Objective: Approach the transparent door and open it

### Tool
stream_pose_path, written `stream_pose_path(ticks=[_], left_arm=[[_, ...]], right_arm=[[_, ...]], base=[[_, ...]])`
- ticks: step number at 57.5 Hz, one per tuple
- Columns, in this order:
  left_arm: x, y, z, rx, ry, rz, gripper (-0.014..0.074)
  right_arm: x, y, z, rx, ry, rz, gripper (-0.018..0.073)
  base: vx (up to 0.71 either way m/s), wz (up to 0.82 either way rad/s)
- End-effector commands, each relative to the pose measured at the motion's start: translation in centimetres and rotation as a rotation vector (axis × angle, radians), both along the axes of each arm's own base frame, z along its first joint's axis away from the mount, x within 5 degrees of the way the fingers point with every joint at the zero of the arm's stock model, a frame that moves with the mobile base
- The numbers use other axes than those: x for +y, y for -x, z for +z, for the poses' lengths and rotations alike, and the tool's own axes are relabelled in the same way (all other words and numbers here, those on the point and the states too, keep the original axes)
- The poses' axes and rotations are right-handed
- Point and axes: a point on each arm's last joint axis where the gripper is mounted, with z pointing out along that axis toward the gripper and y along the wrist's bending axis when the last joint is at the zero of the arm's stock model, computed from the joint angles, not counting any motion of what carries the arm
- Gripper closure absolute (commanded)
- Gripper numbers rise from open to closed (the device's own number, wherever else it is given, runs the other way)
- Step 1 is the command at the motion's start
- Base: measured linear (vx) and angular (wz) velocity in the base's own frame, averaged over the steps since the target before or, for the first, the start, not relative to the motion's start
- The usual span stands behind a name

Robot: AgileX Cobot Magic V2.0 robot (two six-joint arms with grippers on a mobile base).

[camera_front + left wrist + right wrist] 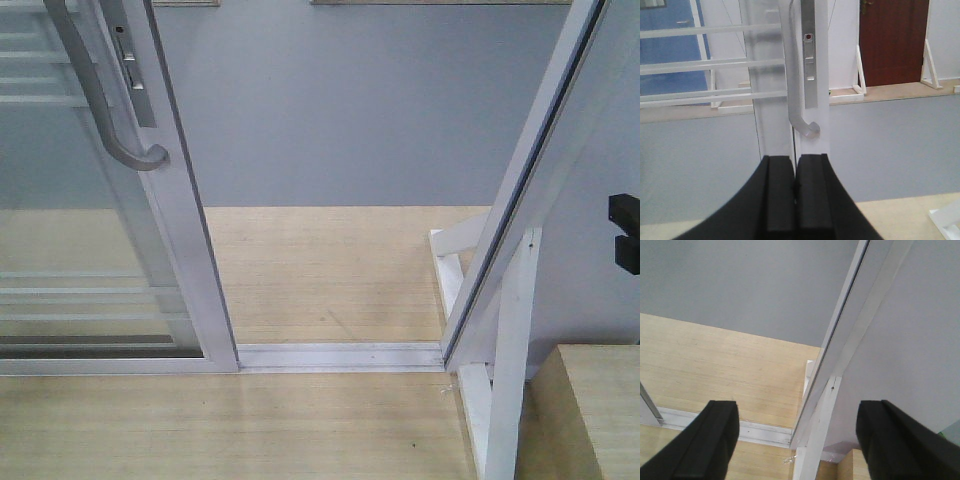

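— Where does the tall clear glass sliding door in its white frame (pixel 185 250) stand?

— At the left of the front view, slid aside so a gap of bare floor track (pixel 340 355) lies between its edge and the white door-frame post with the diagonal brace (pixel 510 350). Its curved silver-grey pull handle (pixel 799 95) rises straight ahead of and above the left gripper's (pixel 795 185) jaws.

— And those jaws?

— Pressed together, black pads meeting, nothing between them — the handle is beyond their tips, not held. The right gripper (pixel 797 432) is spread wide and empty, the post and track showing between its fingers.

— So which step is this?

— Judging by the gap, the door looks partly open already; whether the left gripper touches the frame cannot be told. The next move likely calls for pushing the door's edge further leftward, away from the post.
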Motion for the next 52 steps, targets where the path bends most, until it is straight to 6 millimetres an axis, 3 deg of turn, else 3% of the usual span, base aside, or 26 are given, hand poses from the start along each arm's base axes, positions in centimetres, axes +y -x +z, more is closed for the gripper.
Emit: stream_pose_path(ticks=[1, 52], left_arm=[[0.0, 0.14, 0.88, -0.159, 0.023, -0.003, 0.0604], [-0.01, 0.13, 0.64, -0.139, 0.022, -0.004, 0.0603]], right_arm=[[-0.02, -0.22, 1.61, -0.103, 0.002, 0.004, 0.0017], [-0.04, 0.01, 1.54, -0.088, 0.001, 0.002, 0.0017]], base=[[0.0, 0.0], [0.0, 0.0]])
